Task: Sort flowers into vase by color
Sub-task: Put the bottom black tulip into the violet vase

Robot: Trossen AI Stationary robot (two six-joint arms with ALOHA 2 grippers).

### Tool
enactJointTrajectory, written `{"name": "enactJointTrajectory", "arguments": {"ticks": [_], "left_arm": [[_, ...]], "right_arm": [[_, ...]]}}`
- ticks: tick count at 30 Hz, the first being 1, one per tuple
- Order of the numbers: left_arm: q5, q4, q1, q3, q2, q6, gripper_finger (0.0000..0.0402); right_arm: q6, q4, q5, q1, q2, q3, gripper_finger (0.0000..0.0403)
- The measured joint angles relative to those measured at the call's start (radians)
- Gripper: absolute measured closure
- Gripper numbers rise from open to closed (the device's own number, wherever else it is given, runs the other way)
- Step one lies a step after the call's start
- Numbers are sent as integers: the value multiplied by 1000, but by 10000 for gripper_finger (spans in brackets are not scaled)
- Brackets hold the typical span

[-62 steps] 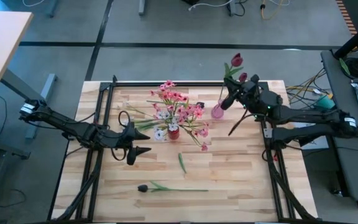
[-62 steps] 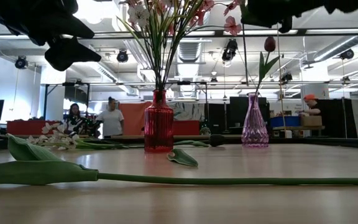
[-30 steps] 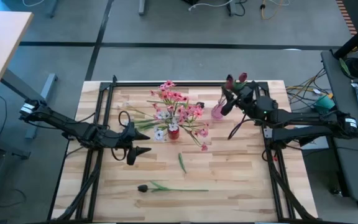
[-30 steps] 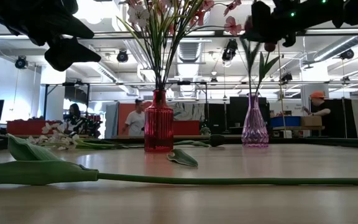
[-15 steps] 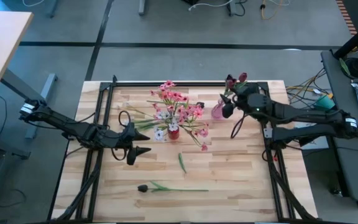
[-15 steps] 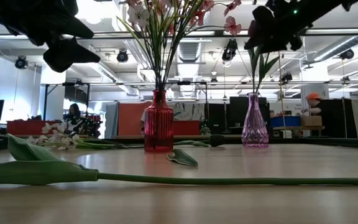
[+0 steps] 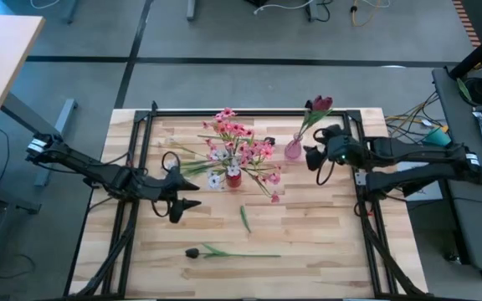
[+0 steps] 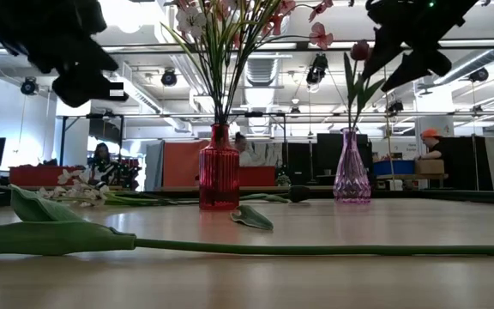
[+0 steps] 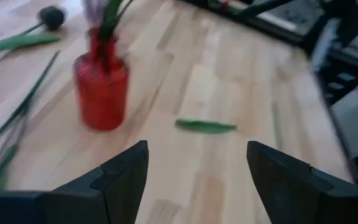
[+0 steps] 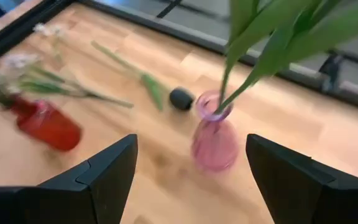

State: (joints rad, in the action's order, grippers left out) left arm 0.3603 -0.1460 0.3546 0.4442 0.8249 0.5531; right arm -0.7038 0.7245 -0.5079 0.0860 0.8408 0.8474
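Observation:
A red vase [image 7: 234,177] holds pink blossom sprays [image 7: 239,138]. The pink glass vase [image 7: 293,150] holds dark red tulips [image 7: 319,104], which lean on its rim toward the far right. My right gripper [image 7: 312,157] hovers open just right of that vase, which shows between its fingers [image 10: 191,140] without touching them. My left gripper [image 7: 187,197] hangs open left of the red vase, with nothing in it [image 9: 197,146]. A near-black tulip [image 7: 192,252] lies flat near the front edge. Another dark bud [image 10: 180,98] lies just left of the pink vase. White sprigs [image 8: 75,190] lie on the table.
A loose green leaf [image 7: 245,219] lies in front of the red vase. A black frame [image 7: 249,111] runs along the table's far edge and sides. Bare wood lies between the vases and the front edge [image 7: 325,242]. People show in the room behind [image 8: 101,163].
My right gripper has opened and let go of the dark red tulip, whose stem now stands in the pink vase with the bloom leaning far right. The gripper drew back toward the near right and tipped down from pointing about level.

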Motion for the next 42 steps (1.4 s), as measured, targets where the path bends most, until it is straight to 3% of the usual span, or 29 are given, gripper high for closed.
{"name": "enactJointTrajectory", "arguments": {"ticks": [4,9,19,21,28,31,35,42], "left_arm": [[88,-137,-5,0,0,115,145],[101,-311,-13,0,0,236,145],[132,-358,-13,0,0,144,145],[78,-347,-12,0,0,143,145],[-341,-309,-9,0,0,261,145],[-421,-298,9,0,0,360,145],[-405,-253,42,-2,1,471,145],[-184,0,179,-2,3,425,145]], "right_arm": [[-70,3,61,-53,6,0,121],[-140,2,120,-124,17,0,130],[-254,2,247,-276,98,0,146],[-264,-5,283,-305,132,0,148],[-187,-167,451,-437,303,0,152],[-141,-238,456,-518,403,42,152],[-105,-234,378,-600,558,166,152],[46,-237,261,-668,841,399,152]]}}
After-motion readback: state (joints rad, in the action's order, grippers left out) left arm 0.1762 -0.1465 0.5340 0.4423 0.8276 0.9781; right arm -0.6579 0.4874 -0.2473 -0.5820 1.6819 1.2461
